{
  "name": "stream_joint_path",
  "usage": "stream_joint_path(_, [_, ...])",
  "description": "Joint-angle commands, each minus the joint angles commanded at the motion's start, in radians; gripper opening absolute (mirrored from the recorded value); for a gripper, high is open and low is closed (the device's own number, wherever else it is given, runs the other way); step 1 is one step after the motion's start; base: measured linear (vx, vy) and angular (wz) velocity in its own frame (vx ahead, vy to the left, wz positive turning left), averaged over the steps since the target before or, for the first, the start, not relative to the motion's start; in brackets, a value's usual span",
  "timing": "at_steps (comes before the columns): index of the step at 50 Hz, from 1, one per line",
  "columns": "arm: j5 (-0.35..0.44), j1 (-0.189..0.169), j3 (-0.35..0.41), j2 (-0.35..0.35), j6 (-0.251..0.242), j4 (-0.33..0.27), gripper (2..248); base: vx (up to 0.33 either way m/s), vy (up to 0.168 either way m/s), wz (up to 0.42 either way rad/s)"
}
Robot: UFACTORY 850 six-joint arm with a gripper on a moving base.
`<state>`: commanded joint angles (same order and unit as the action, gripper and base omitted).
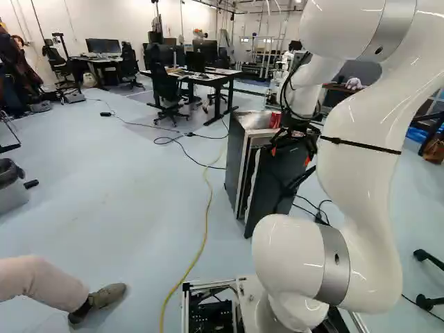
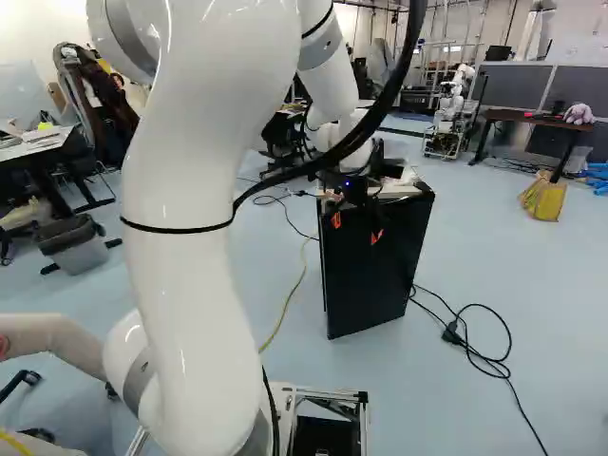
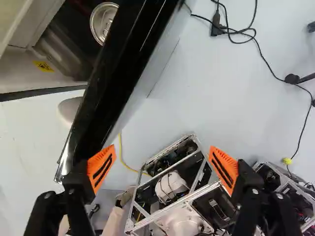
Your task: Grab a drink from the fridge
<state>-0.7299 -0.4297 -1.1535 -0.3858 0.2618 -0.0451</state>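
Gripper (image 3: 162, 169) spread wide, nothing in it, hanging by the door (image 3: 110, 83). Can (image 3: 104, 22) is inside the fridge (image 1: 236, 149), behind the door. Door only partly open. Main risk: one finger (image 3: 101, 169) looks very near the door edge, so cutting straight across could snag it or knock it shut. Gap looks tight too; entering this wide may jam or topple the can.
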Motion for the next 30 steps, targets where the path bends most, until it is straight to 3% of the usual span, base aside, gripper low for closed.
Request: stream_joint_path(30, [0.0, 0.022, -0.066, -0.047, 0.0, 0.0, 247, 0.0, 0.0, 0.0])
